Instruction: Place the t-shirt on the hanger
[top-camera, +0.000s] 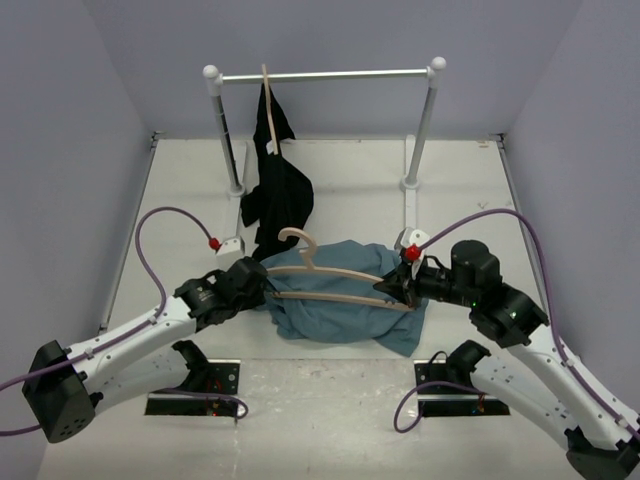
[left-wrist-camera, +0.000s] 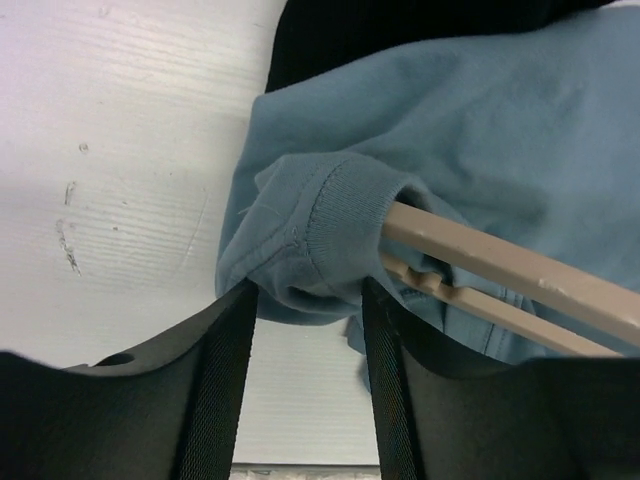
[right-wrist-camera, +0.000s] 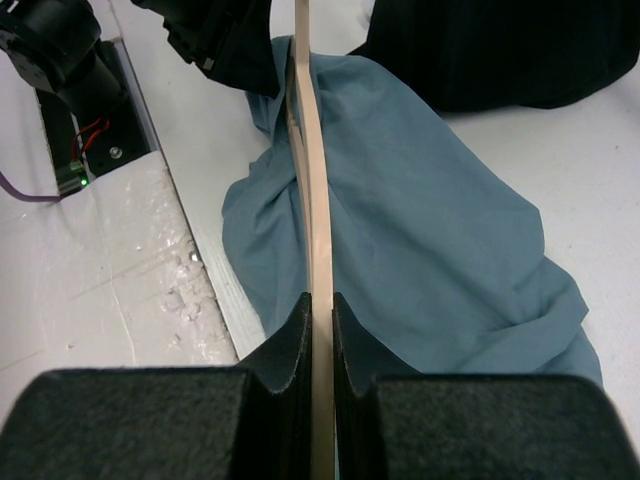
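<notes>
On the table (top-camera: 460, 200), the blue-grey t-shirt (top-camera: 340, 315) lies crumpled under the hanger (top-camera: 330, 272), one hanger end inside its ribbed hem (left-wrist-camera: 330, 215). The hem could slip off should either arm tug unevenly. Both arms reach low and inward: left gripper (left-wrist-camera: 308, 300) half-closed, closing on the hem; right gripper (right-wrist-camera: 320, 305) clamped on the hanger.

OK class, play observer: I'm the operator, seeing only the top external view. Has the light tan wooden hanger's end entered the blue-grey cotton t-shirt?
Observer: Yes. In the left wrist view the light tan wooden hanger runs into a ribbed opening of the blue-grey cotton t-shirt.
Operator: Do the left fingers have cloth?
Observer: The left fingers flank that ribbed fold, which touches both.
Operator: And the right grip?
Observer: The right fingers are shut on the hanger's thin edge.
</notes>
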